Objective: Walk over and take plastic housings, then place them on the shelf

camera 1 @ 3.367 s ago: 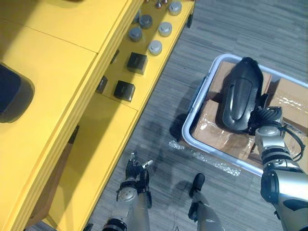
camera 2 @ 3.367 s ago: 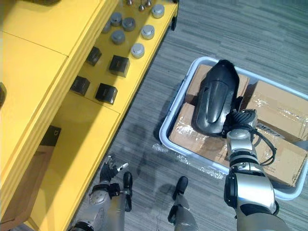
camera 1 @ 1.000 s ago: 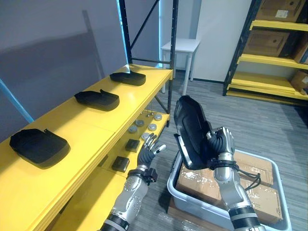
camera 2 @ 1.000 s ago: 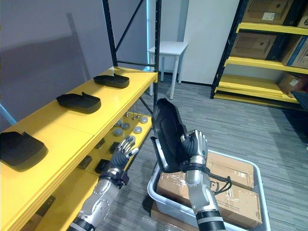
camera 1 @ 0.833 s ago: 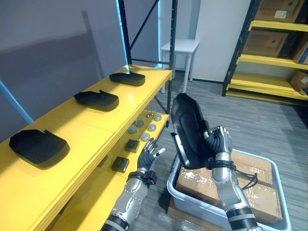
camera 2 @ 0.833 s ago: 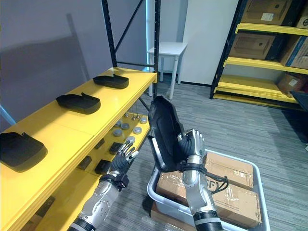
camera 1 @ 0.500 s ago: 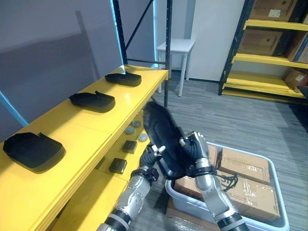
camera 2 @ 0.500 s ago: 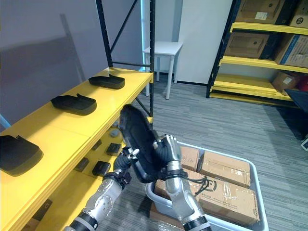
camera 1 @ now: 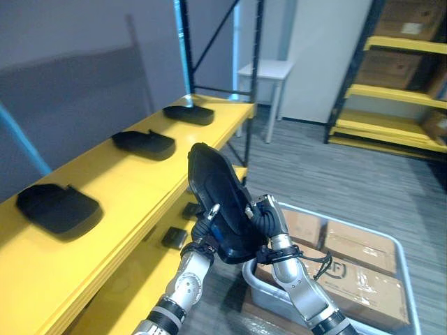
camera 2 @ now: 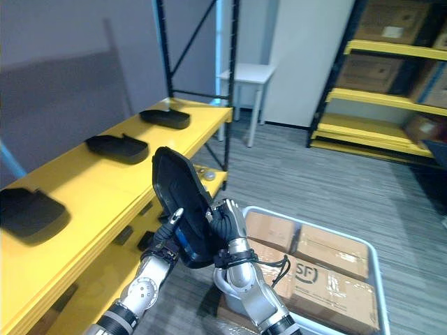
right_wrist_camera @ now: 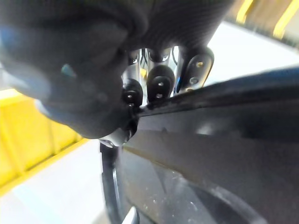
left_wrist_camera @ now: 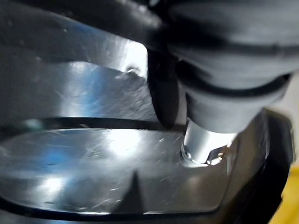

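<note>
One long yellow shelf (camera 1: 119,183) down the left, running from near to far. Far right, across the grey floor (camera 1: 314,167), a dark rack (camera 1: 384,142) with yellow tiers. Near right, on the floor, a pale bin (camera 2: 375,279); holds taped cardboard boxes (camera 1: 363,276) side by side. Past the shelf's far end, a small white table (camera 1: 265,70).

In the middle, near, between the shelf's edge and the bin, a raised housing (camera 1: 220,202) of glossy black plastic. Stands on end in the air, tilted, with one hand on each side.

On the shelf's top tier, three more black housings in a row, well apart: near housing (camera 1: 57,207), middle housing (camera 1: 143,142), far housing (camera 1: 188,114).

Right hand (camera 1: 269,225): clamped on the raised housing, fingers curled round its right edge. Left hand (camera 1: 207,227): set against the housing's left side, one silver finger lying straight along its face, not wrapped round it. Presses on the shiny shell in the left wrist view.

On the shelf's lower tier, just left of the left hand, a small black block (camera 1: 174,239).
</note>
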`<state>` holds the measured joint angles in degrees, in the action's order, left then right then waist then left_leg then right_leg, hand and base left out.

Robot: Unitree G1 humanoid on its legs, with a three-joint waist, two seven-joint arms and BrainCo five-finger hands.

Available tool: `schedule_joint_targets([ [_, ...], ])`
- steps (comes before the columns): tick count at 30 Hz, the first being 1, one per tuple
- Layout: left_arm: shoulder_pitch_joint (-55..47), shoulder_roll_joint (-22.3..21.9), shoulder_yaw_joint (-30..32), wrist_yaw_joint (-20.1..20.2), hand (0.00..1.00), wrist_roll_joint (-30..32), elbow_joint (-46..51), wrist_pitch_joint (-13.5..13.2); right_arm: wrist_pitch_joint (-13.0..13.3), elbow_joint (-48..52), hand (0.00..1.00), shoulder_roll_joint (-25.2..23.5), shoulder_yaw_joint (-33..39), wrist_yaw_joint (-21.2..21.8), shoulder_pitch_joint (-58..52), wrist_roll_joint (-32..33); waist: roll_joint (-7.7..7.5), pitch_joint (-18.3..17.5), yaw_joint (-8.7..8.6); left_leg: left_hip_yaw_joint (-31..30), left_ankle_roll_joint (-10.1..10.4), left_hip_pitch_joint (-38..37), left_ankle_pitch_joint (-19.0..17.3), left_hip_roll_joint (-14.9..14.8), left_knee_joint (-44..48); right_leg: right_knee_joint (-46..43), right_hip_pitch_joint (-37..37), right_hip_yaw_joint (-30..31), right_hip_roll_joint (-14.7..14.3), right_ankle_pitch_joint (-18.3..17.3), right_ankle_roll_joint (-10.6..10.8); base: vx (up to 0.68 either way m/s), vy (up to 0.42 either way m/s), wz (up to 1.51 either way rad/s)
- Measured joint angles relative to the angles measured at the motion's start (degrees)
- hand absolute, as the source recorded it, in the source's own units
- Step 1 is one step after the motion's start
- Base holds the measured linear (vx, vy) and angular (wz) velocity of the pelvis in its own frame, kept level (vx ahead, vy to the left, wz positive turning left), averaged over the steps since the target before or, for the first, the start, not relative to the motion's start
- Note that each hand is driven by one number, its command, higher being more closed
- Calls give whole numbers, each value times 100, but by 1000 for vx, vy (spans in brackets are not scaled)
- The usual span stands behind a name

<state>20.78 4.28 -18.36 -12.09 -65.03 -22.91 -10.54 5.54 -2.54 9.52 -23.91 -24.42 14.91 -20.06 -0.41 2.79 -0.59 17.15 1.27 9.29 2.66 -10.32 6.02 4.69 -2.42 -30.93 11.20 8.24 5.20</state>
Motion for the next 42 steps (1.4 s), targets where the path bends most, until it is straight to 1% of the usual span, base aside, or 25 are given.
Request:
schedule_joint_targets([
  [2,-263,13,-5,-6,100,139,491,-32,216,311,100,10,23,0,-221,23,6,-3,-1,1557,-146,-46,51,-363,321,-184,-242,-633,239,-139,209,123,100,152],
  [4,-550,68,-3,-7,100,273,965,-73,298,591,100,-35,11,44,-388,14,-34,-7,108,1456,-110,-91,116,-74,151,-510,-252,-833,562,-277,338,158,207,104],
  [6,-835,82,-20,-12,100,460,1344,-89,427,780,100,-65,39,90,-632,0,48,9,119,1073,-163,-372,51,510,-283,-2055,-191,-1102,1455,-459,373,172,376,120],
  [7,-877,94,-49,-13,100,473,1391,-87,458,808,100,-75,52,90,-699,0,50,10,97,942,-176,-474,56,600,-364,-2644,-119,-1076,1732,-421,317,171,418,142],
  [8,-963,120,-75,-30,100,599,1510,-86,482,868,100,-114,67,93,-812,3,38,50,24,591,-258,-652,39,776,-435,-3718,93,-822,2162,-184,-416,99,245,119],
  [9,-1000,157,-67,-34,100,717,1585,-89,524,865,100,-158,76,95,-842,3,31,54,-13,421,-335,-682,23,805,-443,-4207,277,-509,2212,-209,-655,129,193,146],
  [11,-1065,372,41,-45,100,1107,1938,-96,647,862,100,-363,81,118,-862,19,52,100,-60,-152,-451,-689,27,816,-461,-5225,1019,776,1562,-1061,-349,139,30,134],
  [14,-1340,484,276,-57,100,1887,2581,-179,880,965,100,-481,18,205,-875,98,12,109,-51,-671,-442,-687,59,980,-502,-4169,1255,1719,535,-1657,115,153,-25,106],
  [17,-1595,511,384,-77,100,2612,2975,-219,1050,1045,100,-487,-19,274,-1084,227,-52,98,-31,-1067,-463,-696,77,1208,-485,-2914,1177,2366,-26,-1636,142,154,-82,85],
  [19,-1902,545,487,-142,100,3034,3348,-220,1105,1085,100,-498,-173,295,-1218,406,-221,123,23,-1114,-376,-753,6,1396,-459,-2312,926,2245,53,-1430,13,155,-178,29],
  [20,-2205,507,558,-145,100,3255,3578,-218,1152,1082,100,-461,-268,357,-1309,448,-123,126,57,-1128,-277,-700,-64,1284,-397,-1971,793,2210,-79,-1338,-34,132,-183,0],
  [23,-2520,494,616,-145,100,3494,3763,-218,1211,1077,100,-480,-433,394,-1496,662,-132,128,77,-1374,-105,-409,-212,1085,-85,-1589,642,1916,-289,-1216,-135,75,-115,29],
  [27,-2581,431,649,-170,100,3724,3772,-218,1276,961,100,-350,-434,609,-1463,1075,-22,224,173,-1838,55,90,-255,1044,392,-1566,658,1441,-345,-1217,-171,54,-78,61],
  [29,-2583,412,652,-173,100,3829,3821,-219,1321,978,100,-225,-421,670,-1396,1155,-67,208,139,-1769,123,157,-329,1071,303,-1503,689,1223,-171,-1194,-237,6,41,56],
  [30,-2581,409,652,-199,100,3836,3847,-220,1329,979,100,-215,-415,695,-1359,1202,-68,227,81,-1267,-161,341,-694,822,1082,-1535,708,1116,-63,-1182,-243,16,65,54],
  [31,-2581,396,659,-207,100,3836,3848,-220,1330,981,100,-215,-425,712,-1360,1256,-67,229,56,-1127,-105,356,-823,653,1388,-1562,690,1069,-6,-1177,-235,30,68,56],
  [33,-2584,357,658,-207,100,3845,3848,-221,1333,1011,100,-183,-424,731,-1354,1323,5,172,-84,-1052,245,287,-1039,-181,1951,-1693,650,799,189,-1162,-210,40,161,63],
  [34,-2587,339,656,-207,100,3848,3848,-221,1333,1013,100,-170,-425,742,-1355,1374,49,155,-100,-1102,273,236,-1022,-338,1915,-1728,654,749,219,-1146,-183,39,282,58],
  [35,-2602,316,635,-212,100,3888,3847,-220,1334,1015,100,-141,-418,773,-1369,1467,188,93,-117,-1363,568,82,-775,-583,1562,-1769,651,648,281,-1116,-132,36,289,43],
  [36,-2602,299,622,-217,100,3922,3843,-219,1339,1016,100,-117,-416,780,-1380,1525,273,55,-117,-1591,927,-7,-746,-580,1330,-1793,653,612,332,-1081,-74,44,545,61],
  [37,-2577,336,610,-227,100,3973,3842,-218,1341,1006,100,-147,-394,806,-1414,1529,316,10,-153,-1711,1052,-131,-1032,-381,1006,-1811,624,509,511,-1000,57,5,579,82],
  [38,-2505,533,611,-234,100,3988,3820,-218,1333,943,100,-291,-354,865,-1472,1529,115,1,-179,-1763,892,-136,-1034,-18,875,-1818,584,447,858,-921,77,-9,486,79],
  [39,-2500,628,620,-261,100,3986,3815,-220,1321,898,100,-375,-348,906,-1481,1528,58,12,-131,-1749,843,-174,-1002,139,848,-1808,561,456,1007,-823,96,-56,400,57],
  [40,-2493,748,653,-287,100,3990,3803,-220,1305,806,0,-506,-337,977,-1470,1526,-5,25,-52,-1719,813,-330,-985,372,800,-1789,482,545,1219,-570,100,-34,297,6],
  [42,-2472,767,770,-287,100,4078,3833,-317,1268,783,0,-584,-382,1010,-1372,1476,33,0,96,-1423,698,-467,-931,507,726,-1712,615,869,1316,25,-82,-60,356,-42],
])
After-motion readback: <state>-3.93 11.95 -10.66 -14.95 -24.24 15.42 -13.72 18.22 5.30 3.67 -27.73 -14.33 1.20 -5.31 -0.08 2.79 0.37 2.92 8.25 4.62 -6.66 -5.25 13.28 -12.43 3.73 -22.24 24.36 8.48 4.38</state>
